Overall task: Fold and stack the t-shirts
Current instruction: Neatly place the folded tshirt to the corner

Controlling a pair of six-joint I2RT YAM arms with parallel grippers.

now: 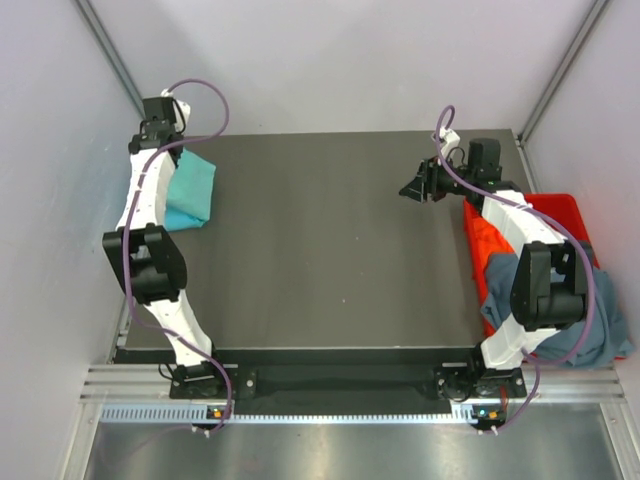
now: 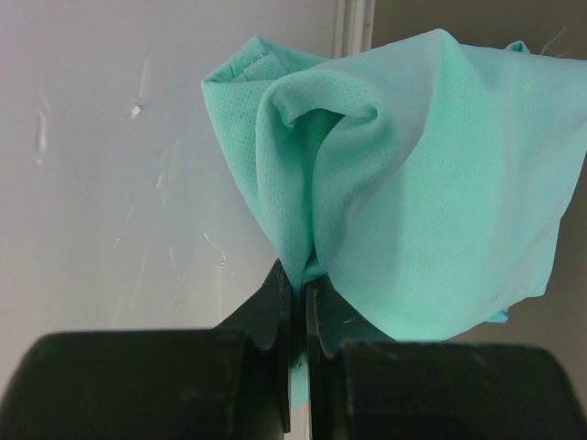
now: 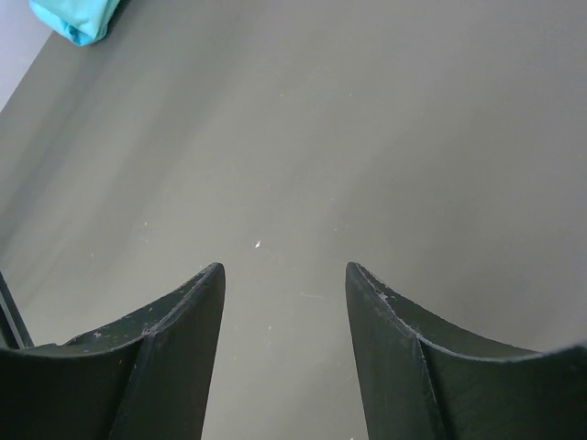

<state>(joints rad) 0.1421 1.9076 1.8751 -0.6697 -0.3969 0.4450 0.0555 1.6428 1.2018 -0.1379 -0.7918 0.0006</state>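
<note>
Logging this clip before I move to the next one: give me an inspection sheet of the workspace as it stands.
Surface: dark matte table, faint specks.
Job's things: mint-teal t-shirt bunched at the table's left edge; brighter cyan cloth beneath it; slate grey-blue t-shirt draped over the crate's near end.
Clutter: red crate beside the right edge, orange-red cloth in it.
Grippers: left gripper shut on the mint-teal t-shirt; right gripper open, empty, over the table.
Cables: purple cable looped along each arm.
Surroundings: pale walls; metal rail in front.
</note>
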